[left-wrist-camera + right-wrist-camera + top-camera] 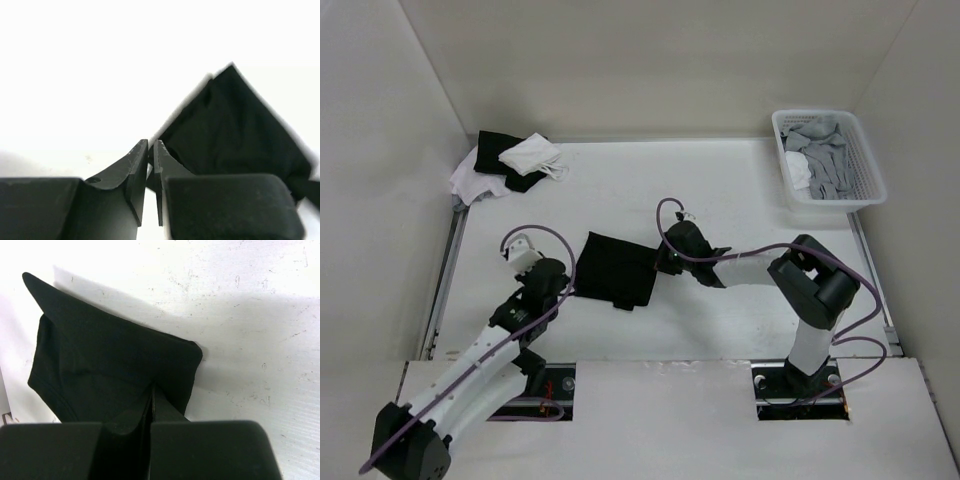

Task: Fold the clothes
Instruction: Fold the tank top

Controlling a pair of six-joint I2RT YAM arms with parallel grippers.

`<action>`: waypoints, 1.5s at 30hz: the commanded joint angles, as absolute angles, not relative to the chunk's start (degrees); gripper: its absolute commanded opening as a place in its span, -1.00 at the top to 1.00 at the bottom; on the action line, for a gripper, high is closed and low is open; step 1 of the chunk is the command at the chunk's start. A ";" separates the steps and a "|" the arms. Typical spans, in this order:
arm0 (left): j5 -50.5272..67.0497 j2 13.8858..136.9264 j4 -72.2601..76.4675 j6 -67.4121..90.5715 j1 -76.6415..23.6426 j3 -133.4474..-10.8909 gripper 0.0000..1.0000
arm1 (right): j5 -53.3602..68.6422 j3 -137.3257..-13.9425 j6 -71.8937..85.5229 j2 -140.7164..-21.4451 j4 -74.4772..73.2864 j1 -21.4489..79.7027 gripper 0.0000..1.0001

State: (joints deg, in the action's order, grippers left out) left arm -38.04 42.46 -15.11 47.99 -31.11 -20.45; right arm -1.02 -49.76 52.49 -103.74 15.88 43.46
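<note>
The clothes [618, 270] are one black garment, folded into a rough rectangle on the white table between the two arms. My left gripper [572, 290] is at its left edge. In the left wrist view the left gripper [151, 145] has its jaws a thin slit apart, with the clothes [235, 130] on the table beyond the tips. The left gripper holds nothing. My right gripper [667, 262] is at the right edge. In the right wrist view the right gripper [152, 389] is shut, and the clothes [110, 365] crease up into its tips.
A heap of black and white cloths [505, 160] lies at the back left corner. A white basket [873, 185] at the back right holds grey and white garments [820, 155]. White walls close in the table on three sides.
</note>
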 commanded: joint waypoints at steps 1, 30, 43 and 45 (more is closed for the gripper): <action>-32.89 37.80 -16.19 53.44 -28.61 -21.09 0.80 | -1.41 -49.39 52.12 -103.01 17.40 43.28 1.00; -14.95 56.96 8.97 54.14 -21.85 -10.38 0.58 | -0.61 -56.25 51.06 -106.79 13.36 41.53 0.92; -16.35 32.51 -6.51 47.21 -22.81 -19.68 -0.11 | -0.18 -54.76 44.66 -90.64 10.90 40.30 0.10; -16.61 34.27 -5.54 45.27 -22.20 -21.44 -0.15 | -1.05 -53.01 42.20 -85.63 10.46 40.12 -0.06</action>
State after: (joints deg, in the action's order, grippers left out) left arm -15.51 32.82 -4.84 49.93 -22.41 -17.63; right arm -0.23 -54.15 46.94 -93.69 9.34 40.53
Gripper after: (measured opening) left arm 0.568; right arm 0.508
